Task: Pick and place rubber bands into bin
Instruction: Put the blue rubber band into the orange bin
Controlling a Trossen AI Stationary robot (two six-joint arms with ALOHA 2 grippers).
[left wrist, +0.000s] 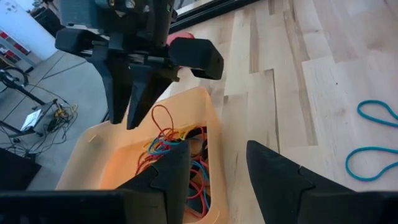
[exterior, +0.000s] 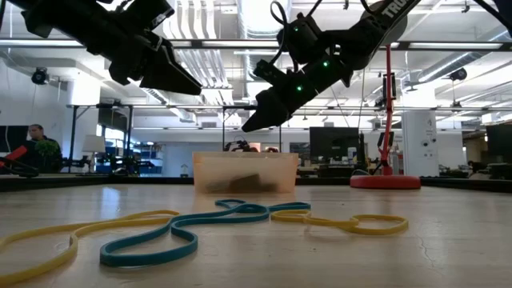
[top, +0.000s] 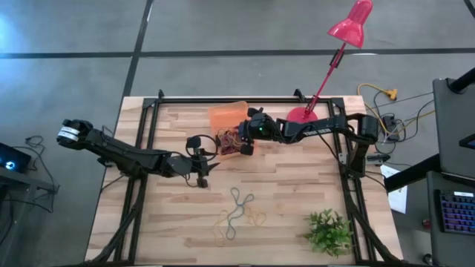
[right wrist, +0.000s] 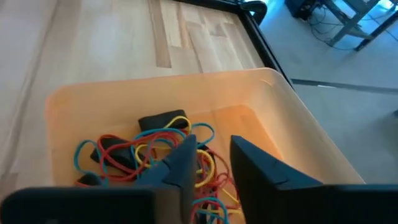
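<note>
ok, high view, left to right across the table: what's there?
left gripper → bin → right gripper → red lamp base → small green plant

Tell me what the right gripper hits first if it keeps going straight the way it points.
Most likely the tangle of rubber bands lying in the bin. The right gripper points down into it with jaws apart, nothing between them. How high it hangs above the pile is hard to judge.
</note>
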